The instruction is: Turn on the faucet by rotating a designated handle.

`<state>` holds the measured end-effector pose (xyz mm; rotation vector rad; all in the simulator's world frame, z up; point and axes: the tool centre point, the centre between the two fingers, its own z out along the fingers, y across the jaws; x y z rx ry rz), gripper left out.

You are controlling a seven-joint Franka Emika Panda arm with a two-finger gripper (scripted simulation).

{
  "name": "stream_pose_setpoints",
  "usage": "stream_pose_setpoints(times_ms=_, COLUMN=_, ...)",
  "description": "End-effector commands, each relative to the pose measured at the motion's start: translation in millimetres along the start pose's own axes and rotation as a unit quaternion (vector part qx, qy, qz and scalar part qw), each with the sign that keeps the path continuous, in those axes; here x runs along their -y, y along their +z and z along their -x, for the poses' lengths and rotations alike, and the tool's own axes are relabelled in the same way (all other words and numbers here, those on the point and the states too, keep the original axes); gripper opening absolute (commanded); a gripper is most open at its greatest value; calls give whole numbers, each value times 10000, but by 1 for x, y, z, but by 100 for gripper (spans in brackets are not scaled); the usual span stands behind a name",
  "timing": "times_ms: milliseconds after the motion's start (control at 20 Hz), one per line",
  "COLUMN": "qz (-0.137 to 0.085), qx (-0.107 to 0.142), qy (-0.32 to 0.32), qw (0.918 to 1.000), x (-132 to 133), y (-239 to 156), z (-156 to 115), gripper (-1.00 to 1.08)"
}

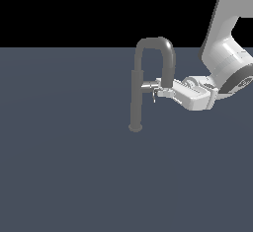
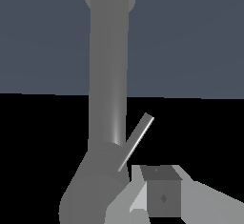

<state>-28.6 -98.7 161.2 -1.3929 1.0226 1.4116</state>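
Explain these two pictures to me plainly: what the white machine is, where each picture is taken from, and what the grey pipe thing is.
The white machine is a robot arm in a computer simulation. One picture comes from a camera off the arm, the other from a camera on its wrist. The tall dark pipe with the arched top is a faucet standing on a plain grey floor. The arm's gripper has reached the small shiny handle on the column's side; in the wrist view its thin lever rod shows beside the column. Whether the gripper is holding anything cannot be told.
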Motion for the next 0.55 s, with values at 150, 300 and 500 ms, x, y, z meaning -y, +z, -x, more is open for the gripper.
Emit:
stream_pose_setpoints(times_ms=150, qz=-159, qx=-133, qy=42, qw=9998, x=24, y=2, z=-29, gripper=-100)
stream_pose_setpoints(times_ms=300, qz=-189, qx=-148, qy=79, qw=9997, x=30, y=3, z=-38, gripper=-100)
stream_pose_setpoints(times_ms=500, qz=-218, qx=-162, qy=114, qw=9996, x=36, y=3, z=-47, gripper=-100)
